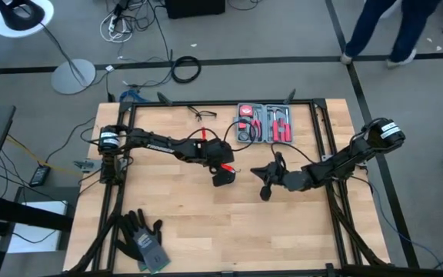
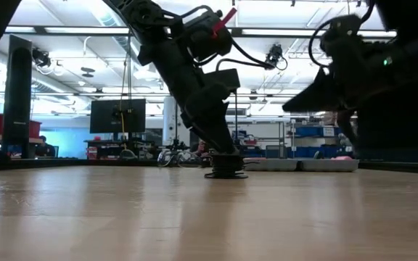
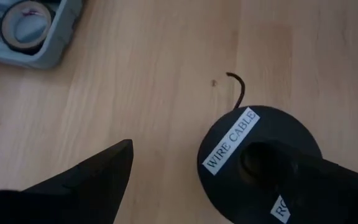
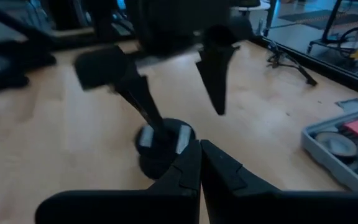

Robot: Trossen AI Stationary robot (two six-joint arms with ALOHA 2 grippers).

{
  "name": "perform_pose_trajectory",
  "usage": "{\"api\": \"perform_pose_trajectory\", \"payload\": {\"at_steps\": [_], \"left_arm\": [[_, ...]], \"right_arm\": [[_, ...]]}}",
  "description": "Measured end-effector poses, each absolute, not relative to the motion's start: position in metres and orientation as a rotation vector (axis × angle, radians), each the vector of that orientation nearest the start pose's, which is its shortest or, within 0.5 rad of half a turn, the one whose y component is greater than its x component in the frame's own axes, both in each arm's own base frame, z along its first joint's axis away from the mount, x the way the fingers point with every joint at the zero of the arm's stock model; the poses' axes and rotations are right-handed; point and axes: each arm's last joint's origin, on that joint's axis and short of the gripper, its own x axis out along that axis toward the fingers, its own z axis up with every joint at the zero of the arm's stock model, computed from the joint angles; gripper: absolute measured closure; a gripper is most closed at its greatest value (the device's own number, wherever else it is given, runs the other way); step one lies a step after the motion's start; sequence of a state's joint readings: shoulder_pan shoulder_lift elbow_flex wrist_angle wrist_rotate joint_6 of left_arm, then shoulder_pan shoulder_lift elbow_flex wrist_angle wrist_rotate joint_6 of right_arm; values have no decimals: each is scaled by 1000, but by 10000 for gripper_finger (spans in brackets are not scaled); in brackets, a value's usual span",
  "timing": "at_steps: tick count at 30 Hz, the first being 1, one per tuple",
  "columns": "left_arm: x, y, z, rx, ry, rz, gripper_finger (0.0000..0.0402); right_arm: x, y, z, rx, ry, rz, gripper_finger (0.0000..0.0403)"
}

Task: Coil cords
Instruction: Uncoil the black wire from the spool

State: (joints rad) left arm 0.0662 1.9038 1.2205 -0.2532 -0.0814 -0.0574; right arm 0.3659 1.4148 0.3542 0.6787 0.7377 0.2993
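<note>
A black spool (image 3: 253,162) labelled WIRE CABLE lies flat on the wooden table near its middle (image 1: 223,178). A short end of the thin dark cord (image 3: 236,90) sticks out from under its rim; the rest of the cord is hidden. My left gripper (image 3: 197,149) is open and slants down over the spool. The right wrist view shows one left finger on the spool and the other in the air. My right gripper (image 4: 201,158) is shut and hovers just right of the spool (image 4: 163,146), clear of the table (image 2: 296,105). My left gripper touches the spool with one finger only. That fingertip (image 3: 278,162) stands at the spool's centre hole (image 3: 250,158), coming from above and slanting from the table's left. The other finger (image 3: 104,180) hangs free above the wood. The spool rests flat on the table.
A grey tool case (image 1: 264,123) with red-handled tools lies at the far edge, and a small glasses-like wire item (image 1: 200,114) to its left. Dark gloves (image 1: 141,238) lie at the near left. A person's legs (image 1: 383,31) show beyond the table.
</note>
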Motion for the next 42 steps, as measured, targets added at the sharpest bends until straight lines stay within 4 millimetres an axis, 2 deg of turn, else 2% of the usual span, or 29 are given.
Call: {"api": "perform_pose_trajectory", "payload": {"at_steps": [4,10,15,18,23,42], "left_arm": [[390,27,166,-45,943,161,34],[390,28,167,-44,937,163,34],[389,28,166,-37,948,176,34],[389,28,166,-39,950,178,34],[388,28,165,-52,962,191,34],[388,28,165,-58,958,194,34]], "right_arm": [[230,62,134,90,325,-396,394],[253,59,106,45,499,-203,394],[272,50,98,27,523,-261,394],[276,44,95,22,538,-288,394],[277,40,97,5,545,-294,394],[270,39,133,-64,500,-257,394]]}}
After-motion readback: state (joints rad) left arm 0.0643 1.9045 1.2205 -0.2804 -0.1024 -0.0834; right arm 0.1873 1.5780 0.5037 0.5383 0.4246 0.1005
